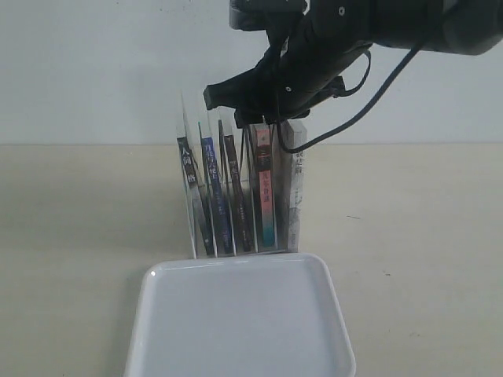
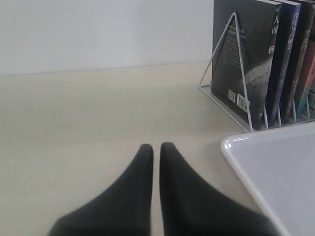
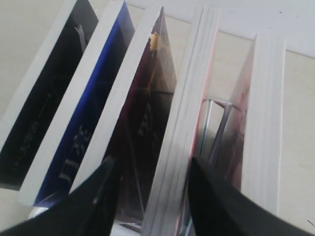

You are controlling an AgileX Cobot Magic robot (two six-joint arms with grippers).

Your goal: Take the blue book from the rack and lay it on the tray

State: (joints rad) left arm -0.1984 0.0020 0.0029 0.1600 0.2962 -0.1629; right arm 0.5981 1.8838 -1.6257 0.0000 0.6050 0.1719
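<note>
Nearest: tray [image 1: 236, 330], flat on table [image 1: 78, 212], just in front of rack [image 1: 295, 212]; rack: holds books upright between clear dividers; blue book [image 1: 211, 188]: stands second from left in exterior view, spine toward tray, dark-spined books [image 1: 189, 181] on both sides, untouched; right arm [image 1: 409, 23]: slants down from upper right, wrist bent, cable [image 1: 377, 86] looping beside it; right gripper [image 3: 152, 160]: hangs over book tops, fingers [image 3: 216, 206] partly open, gripping nothing; straddles a dark red-covered book [image 3: 147, 113] and a thick white page block [image 3: 187, 123], with blue book just outside one finger; left gripper [image 2: 156, 147]: low over table near tray's corner, drawn almost together with a thin slit between, holding nothing.
</note>
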